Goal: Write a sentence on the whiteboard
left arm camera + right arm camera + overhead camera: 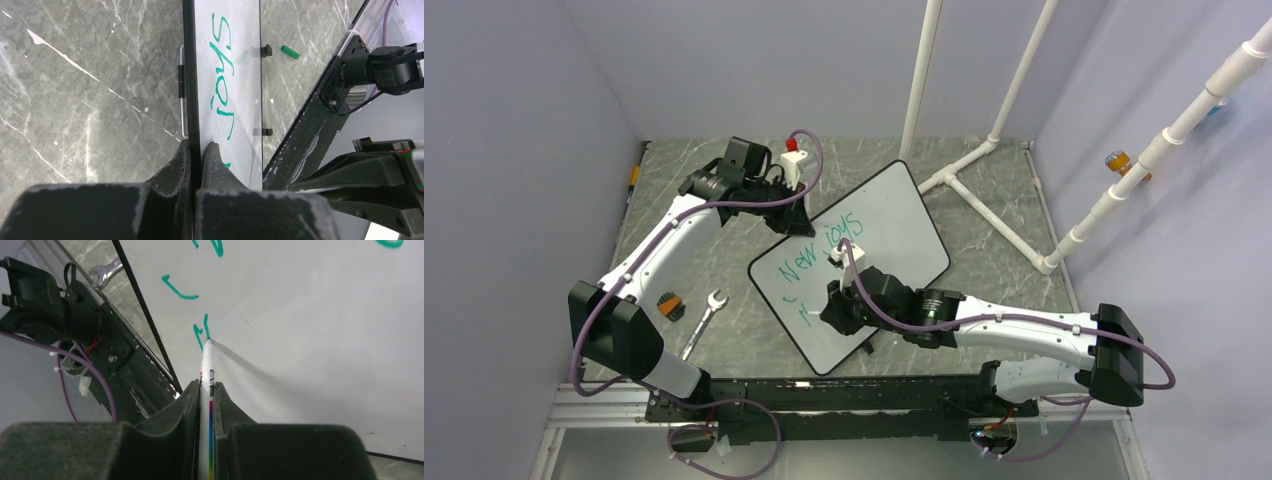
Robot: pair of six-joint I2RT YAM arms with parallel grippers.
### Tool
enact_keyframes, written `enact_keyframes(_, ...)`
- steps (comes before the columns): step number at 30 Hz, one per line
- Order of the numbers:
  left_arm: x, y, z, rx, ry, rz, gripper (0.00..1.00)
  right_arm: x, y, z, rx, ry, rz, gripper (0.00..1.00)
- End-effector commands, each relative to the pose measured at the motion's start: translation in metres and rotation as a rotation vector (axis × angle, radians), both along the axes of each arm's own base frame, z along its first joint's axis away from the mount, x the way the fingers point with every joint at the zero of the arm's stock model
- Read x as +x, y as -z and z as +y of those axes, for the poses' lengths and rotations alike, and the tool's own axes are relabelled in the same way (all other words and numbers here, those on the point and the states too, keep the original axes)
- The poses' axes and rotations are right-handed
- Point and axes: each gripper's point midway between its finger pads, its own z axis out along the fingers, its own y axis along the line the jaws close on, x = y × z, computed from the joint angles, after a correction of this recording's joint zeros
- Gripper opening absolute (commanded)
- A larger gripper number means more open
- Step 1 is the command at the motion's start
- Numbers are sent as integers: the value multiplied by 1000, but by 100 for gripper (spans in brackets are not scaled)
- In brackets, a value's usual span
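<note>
The whiteboard (894, 225) lies tilted on the marble table. Green lettering (819, 252) on it reads "New joys", with a few short strokes of a second line (796, 303) below. My left gripper (792, 222) is shut on the board's far-left black rim (190, 75), one finger on each face. "joys" (222, 90) shows in the left wrist view. My right gripper (829, 312) is shut on a white marker (206, 370) with a rainbow stripe. Its tip touches the board at a fresh green stroke (202, 330).
A silver wrench (704, 318) and an orange-black object (669, 305) lie left of the board. A green marker cap (289, 51) lies on the table beyond the board's clips (266, 50). White PVC pipes (984, 160) stand at the back right.
</note>
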Motion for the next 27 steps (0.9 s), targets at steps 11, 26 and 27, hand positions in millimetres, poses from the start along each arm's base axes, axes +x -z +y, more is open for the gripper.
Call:
enact_keyframes(11, 14, 9, 9, 102, 20, -140, 0, -3, 14, -9, 13, 39, 37, 0)
enact_keyframes(26, 14, 10, 9, 100, 21, -137, 0, 11, -12, 2, 16, 57, -25, 0)
enact_keyframes(27, 14, 9, 8, 100, 23, -137, 0, 12, -12, 2, 13, 60, -29, 0)
